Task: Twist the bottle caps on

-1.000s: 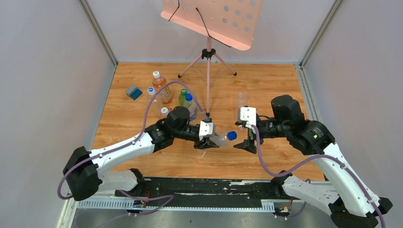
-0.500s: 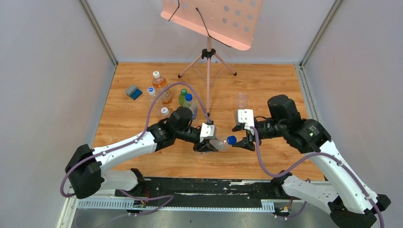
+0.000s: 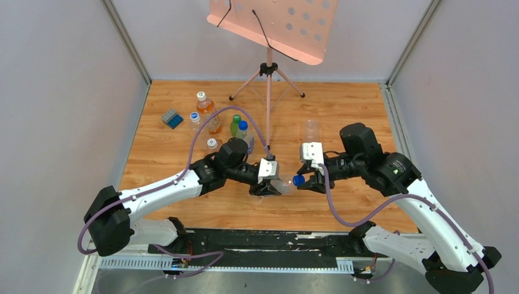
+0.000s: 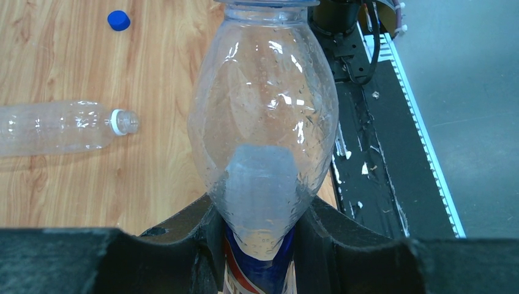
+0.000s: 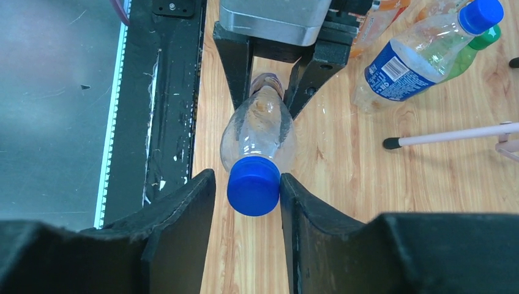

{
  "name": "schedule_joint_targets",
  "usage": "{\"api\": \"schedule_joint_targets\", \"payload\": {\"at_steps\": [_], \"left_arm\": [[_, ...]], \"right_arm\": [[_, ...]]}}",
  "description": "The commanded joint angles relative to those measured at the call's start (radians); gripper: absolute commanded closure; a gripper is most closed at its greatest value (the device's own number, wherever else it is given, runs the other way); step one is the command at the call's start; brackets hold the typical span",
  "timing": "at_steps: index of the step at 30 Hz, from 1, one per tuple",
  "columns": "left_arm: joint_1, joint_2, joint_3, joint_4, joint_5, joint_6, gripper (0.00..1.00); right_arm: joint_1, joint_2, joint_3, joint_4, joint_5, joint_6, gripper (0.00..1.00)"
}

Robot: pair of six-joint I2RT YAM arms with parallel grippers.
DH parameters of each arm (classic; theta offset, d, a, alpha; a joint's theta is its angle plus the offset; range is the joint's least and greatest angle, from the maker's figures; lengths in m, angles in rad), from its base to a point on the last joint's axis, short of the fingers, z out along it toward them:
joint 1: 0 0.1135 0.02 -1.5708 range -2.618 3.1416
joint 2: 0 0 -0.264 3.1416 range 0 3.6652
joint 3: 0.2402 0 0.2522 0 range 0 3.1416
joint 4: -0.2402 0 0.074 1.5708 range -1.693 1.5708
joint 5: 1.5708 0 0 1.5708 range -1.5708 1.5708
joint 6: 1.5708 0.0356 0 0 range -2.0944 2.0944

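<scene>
My left gripper is shut on the labelled body of a clear empty bottle, held level above the table with its neck towards the right arm. A blue cap sits on that neck. My right gripper brackets this cap. One finger touches the cap's side, and a thin gap shows at the other finger. A loose blue cap and an uncapped clear bottle lie on the wood.
Several capped bottles stand grouped at the back left beside a blue-grey block. A pink music stand's tripod stands at the back centre, one leg near the bottles. The black base rail runs along the near edge.
My right gripper has moved left onto the capped neck, and its jaws have narrowed from wide open to close around the blue cap. The left arm has kept holding the bottle.
</scene>
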Motion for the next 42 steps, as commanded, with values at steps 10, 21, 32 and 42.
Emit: {"api": "schedule_joint_targets", "payload": {"at_steps": [10,21,32,42], "left_arm": [[0.003,-0.031,0.054,0.095,-0.027,-0.038,0.89],[-0.026,-0.06,-0.037,0.296,-0.426,-0.052,0.89],[-0.167,-0.019,-0.053,0.335,-0.747,0.05,0.89],[-0.072,0.017,0.028,0.141,-0.409,-0.071,0.94]], "right_arm": [[0.013,-0.019,-0.029,0.021,0.07,0.04,0.69],[0.005,0.136,0.035,0.158,0.402,0.931,1.0],[-0.05,0.096,0.043,0.234,0.481,1.534,0.71],[-0.05,-0.055,0.048,0.212,0.325,0.527,0.22]]}}
